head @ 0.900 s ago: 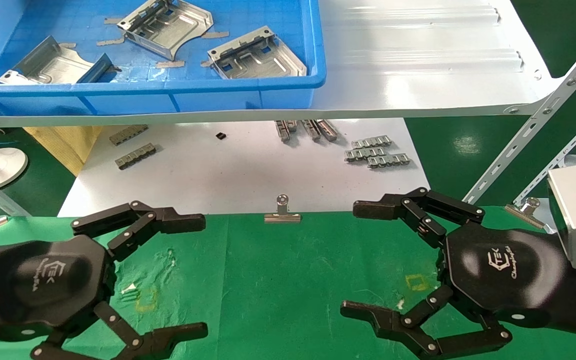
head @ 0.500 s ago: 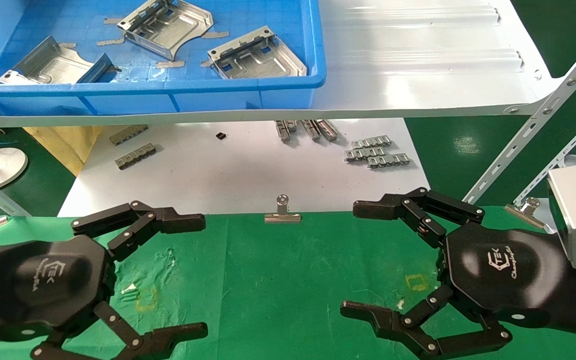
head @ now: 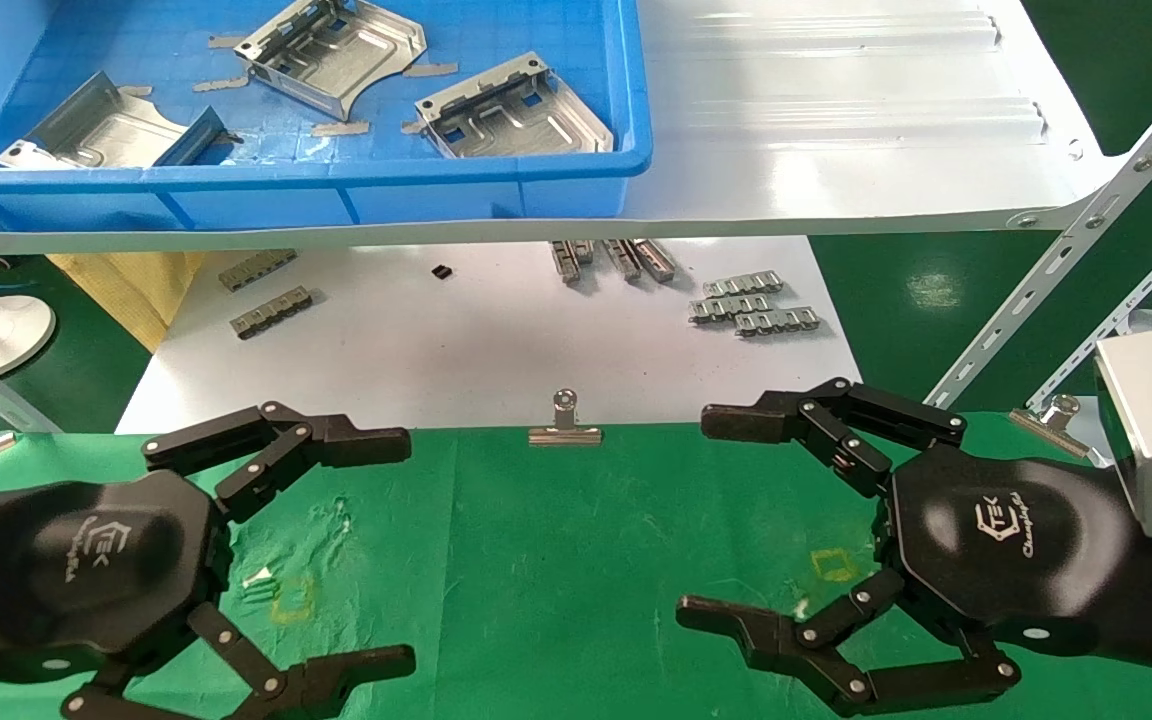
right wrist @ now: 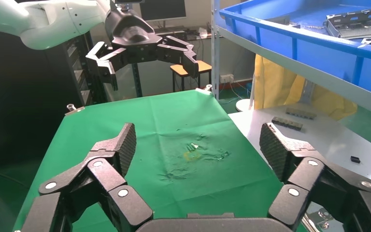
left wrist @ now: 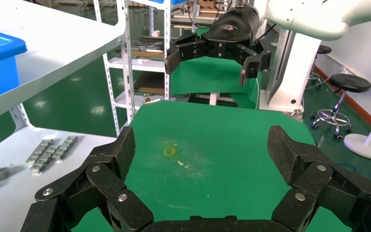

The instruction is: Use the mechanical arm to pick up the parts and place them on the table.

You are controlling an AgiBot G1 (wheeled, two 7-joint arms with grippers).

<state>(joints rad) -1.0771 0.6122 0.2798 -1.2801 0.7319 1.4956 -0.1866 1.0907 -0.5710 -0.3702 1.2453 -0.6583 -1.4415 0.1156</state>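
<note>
Since a moment ago only my right end effector (head: 701,520) has stirred, its fingers edging a touch toward the binder clip (head: 564,430); nothing else has changed place. Both my end effectors hang above the green desk (head: 556,560), one to each side of that clip, and both are spread wide and carrying nothing. My left end effector (head: 406,548) mirrors the right, held level, which I judge to be a ready stance facing the work before any reach begins.

Three parts (head: 514,108) lie well beyond the clip, up in the blue bin (head: 496,190) on the glossy white shelf (head: 836,120), none yet on the desk. They are bright stamped steel plates with raised channels, small square cutouts and a folded lip along one edge. That lip looks like the likeliest place to pinch, since the flat faces sit low on the bin floor. Grey link strips (head: 754,305) on the white tabletop beyond the clip are not my concern.
</note>
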